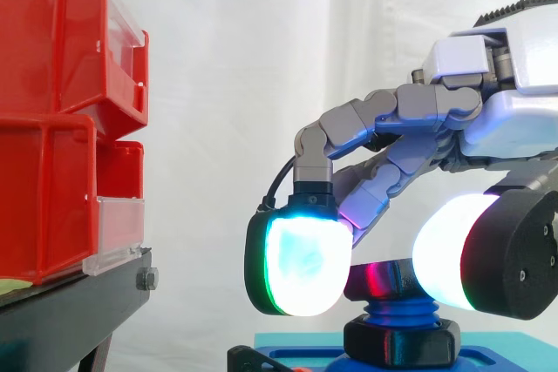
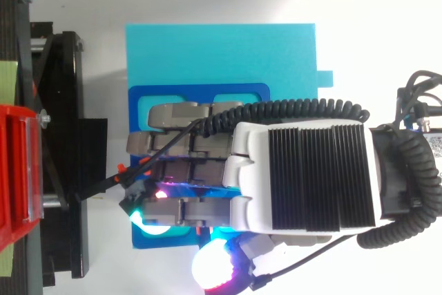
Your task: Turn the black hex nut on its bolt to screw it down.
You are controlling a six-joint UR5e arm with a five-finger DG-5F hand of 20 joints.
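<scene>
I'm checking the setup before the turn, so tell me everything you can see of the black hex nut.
The black hex nut looks like black plastic with flat side faces. It sits level, high on the blue threaded bolt, above the blue base, with threads bare below it. The hand is close around it; whether they touch cannot be told.

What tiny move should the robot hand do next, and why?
Probably a small twist to turn the black hex nut downward. The hand seems to have its glowing pads pressed against both sides of the nut, and bare thread of the blue bolt shows beneath it, so the nut looks able to go lower.
</scene>
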